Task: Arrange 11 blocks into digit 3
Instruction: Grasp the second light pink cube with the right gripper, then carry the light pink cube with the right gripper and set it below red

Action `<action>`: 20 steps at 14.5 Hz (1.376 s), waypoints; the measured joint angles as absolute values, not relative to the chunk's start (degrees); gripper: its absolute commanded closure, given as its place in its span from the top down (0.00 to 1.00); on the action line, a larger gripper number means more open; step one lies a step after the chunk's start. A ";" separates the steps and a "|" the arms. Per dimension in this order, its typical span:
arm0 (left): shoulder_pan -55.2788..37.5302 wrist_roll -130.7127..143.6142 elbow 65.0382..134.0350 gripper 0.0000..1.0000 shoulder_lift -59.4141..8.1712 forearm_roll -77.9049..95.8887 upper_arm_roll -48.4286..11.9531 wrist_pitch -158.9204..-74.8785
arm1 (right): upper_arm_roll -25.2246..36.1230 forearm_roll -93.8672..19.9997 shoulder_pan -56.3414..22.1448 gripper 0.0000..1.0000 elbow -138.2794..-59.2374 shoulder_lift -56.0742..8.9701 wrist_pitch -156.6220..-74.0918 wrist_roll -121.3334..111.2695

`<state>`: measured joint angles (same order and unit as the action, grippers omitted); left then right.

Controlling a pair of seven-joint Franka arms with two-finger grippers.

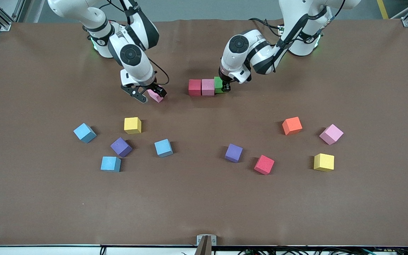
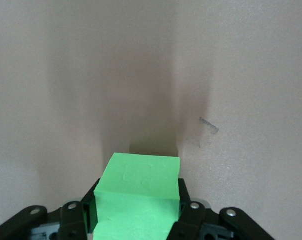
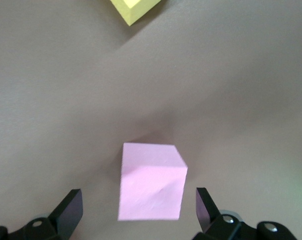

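A red block (image 1: pixel 194 87) and a pink block (image 1: pixel 208 87) sit side by side in a row near the robots' bases. At the row's end toward the left arm is a green block (image 1: pixel 219 85) (image 2: pixel 138 197), against the pink one, with my left gripper (image 1: pixel 225 85) (image 2: pixel 138 215) shut on it. My right gripper (image 1: pixel 151 94) (image 3: pixel 138 207) is open and above another pink block (image 1: pixel 155 95) (image 3: pixel 151 182), with a gap on each side. Beside that pink block lies a yellow block (image 1: pixel 132 125) (image 3: pixel 136 7), nearer the front camera.
Loose blocks lie nearer the front camera. Toward the right arm's end: three light blue (image 1: pixel 84 132) (image 1: pixel 163 147) (image 1: pixel 111 164) and a purple (image 1: pixel 121 147). Toward the left arm's end: purple (image 1: pixel 233 153), red (image 1: pixel 264 164), orange (image 1: pixel 292 125), pink (image 1: pixel 331 134), yellow (image 1: pixel 323 162).
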<state>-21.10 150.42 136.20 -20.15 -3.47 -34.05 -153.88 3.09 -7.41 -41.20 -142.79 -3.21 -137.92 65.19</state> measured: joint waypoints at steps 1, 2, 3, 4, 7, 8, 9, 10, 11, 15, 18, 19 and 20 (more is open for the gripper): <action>-21.10 150.42 136.20 0.24 -20.18 -3.47 -34.05 -153.88 | 3.06 -7.40 -41.17 1.00 -144.00 -3.22 -139.49 64.68; -21.09 150.42 136.20 0.24 -20.21 -3.47 -34.05 -153.89 | 2.96 -7.37 -41.17 1.00 -144.95 -3.21 -140.90 64.56; -21.08 150.42 136.20 0.24 -20.22 -3.47 -34.04 -153.92 | 2.85 -7.31 -41.17 1.00 -145.79 -3.22 -142.50 64.53; -21.04 150.42 136.20 0.24 -20.24 -3.47 -34.02 -153.94 | 2.72 -7.24 -41.18 1.00 -146.61 -3.23 -144.31 64.50; -21.02 150.42 136.20 0.24 -20.26 -3.54 -34.00 -153.97 | 2.38 -6.97 -41.46 1.00 -148.27 -3.79 -147.64 64.47; -21.01 150.42 136.20 0.24 -20.26 -3.76 -33.99 -154.02 | 2.28 -6.93 -41.77 1.00 -148.45 -4.23 -148.25 64.47; -20.98 150.42 136.20 0.24 -20.27 -4.07 -33.96 -154.04 | 2.16 -6.93 -42.08 1.00 -148.52 -4.84 -148.95 64.47; -20.94 150.42 136.20 0.24 -20.31 -4.50 -33.91 -154.04 | 2.06 -6.93 -42.46 1.00 -148.54 -5.64 -149.41 64.47; -20.90 150.42 136.20 0.24 -20.40 -4.91 -33.84 -154.07 | 2.01 -6.93 -42.89 1.00 -148.54 -6.42 -149.83 64.47; -20.86 150.42 136.19 0.24 -20.79 -5.37 -33.79 -154.49 | 1.98 -6.93 -43.64 0.93 -148.54 -8.17 -150.25 64.47; -20.91 150.42 136.18 0.24 -20.84 -5.41 -33.79 -154.66 | 1.98 -6.94 -43.64 0.51 -148.54 -9.06 -150.25 64.47; -20.92 150.42 136.18 0.24 -20.84 -5.49 -33.80 -154.69 | 1.98 -6.96 -43.64 0.45 -148.54 -9.41 -150.27 64.47; -20.96 150.42 136.18 0.24 -20.84 -5.62 -33.80 -154.70 | 1.99 -6.97 -43.64 0.44 -148.53 -9.65 -150.32 64.48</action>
